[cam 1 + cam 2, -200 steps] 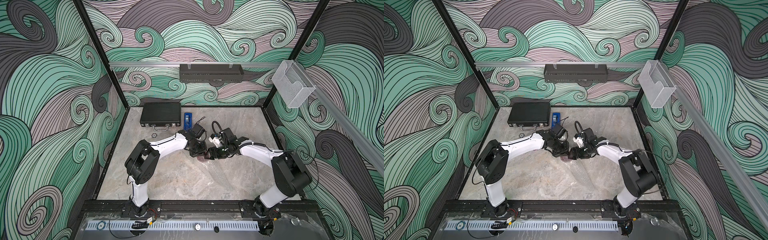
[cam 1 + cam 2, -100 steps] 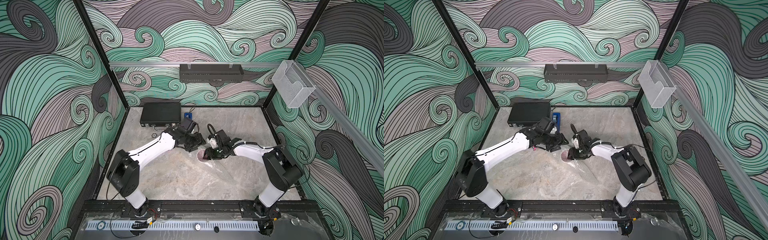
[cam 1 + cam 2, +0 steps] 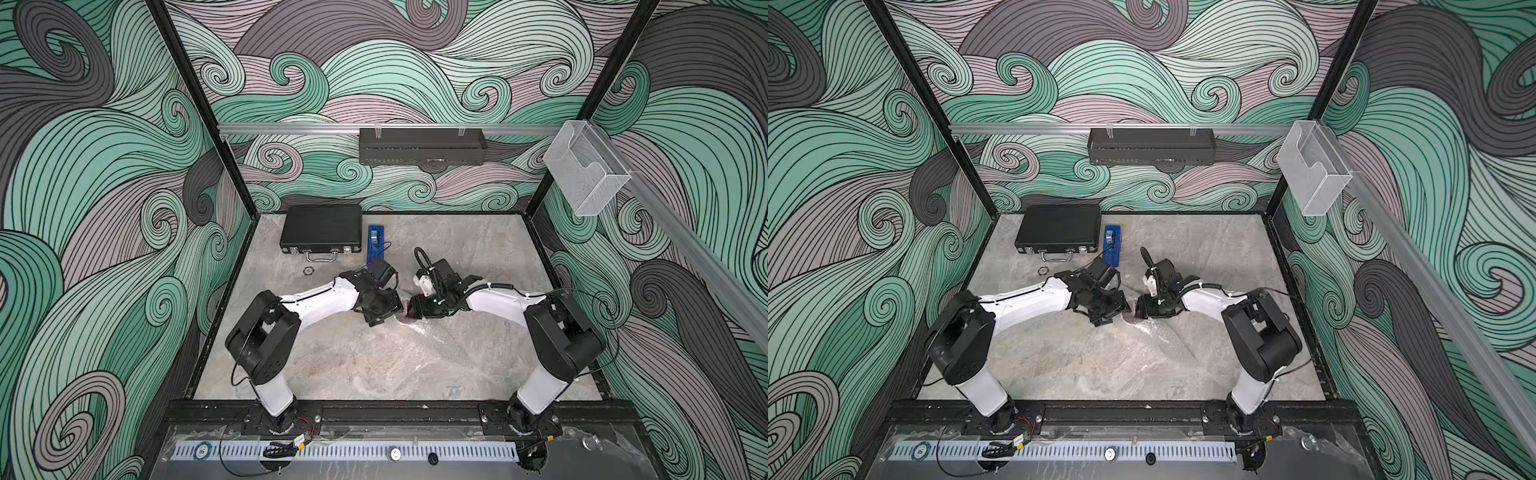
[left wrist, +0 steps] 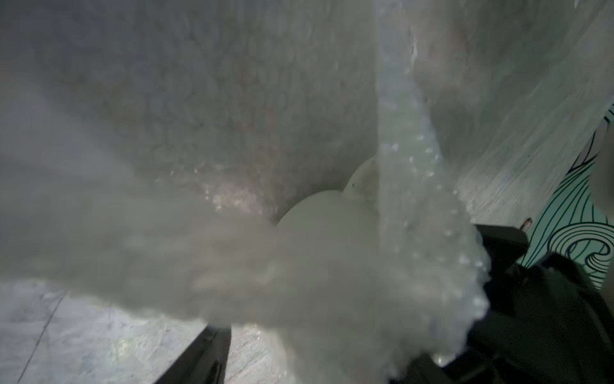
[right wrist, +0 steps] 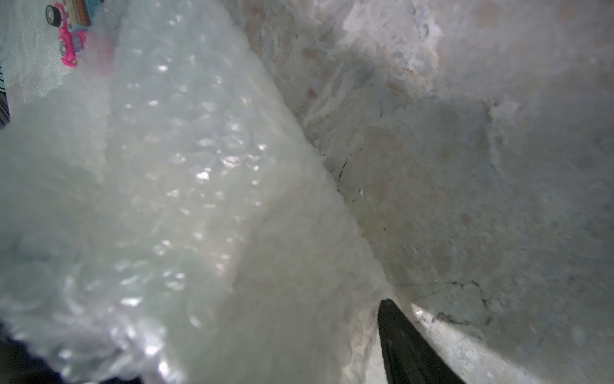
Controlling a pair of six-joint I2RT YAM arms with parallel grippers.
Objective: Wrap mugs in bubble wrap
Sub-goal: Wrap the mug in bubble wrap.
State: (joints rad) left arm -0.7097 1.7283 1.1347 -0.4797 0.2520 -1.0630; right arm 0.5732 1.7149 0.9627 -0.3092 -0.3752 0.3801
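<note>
Mug (image 3: 406,312) — half-hidden in bubble wrap (image 5: 182,199)

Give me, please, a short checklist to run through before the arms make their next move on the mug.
1. Mug between left gripper and right gripper: ok.
2. Bubble wrap bunched against both grippers: ok.
3. Mug fully covered: cannot tell; wrap blurs both wrist views.
4. Either gripper's hold on the wrap: cannot tell.
5. Loose wrap lying flat on the table: ok.
6. Blue tape dispenser clear of the bundle: ok.
</note>
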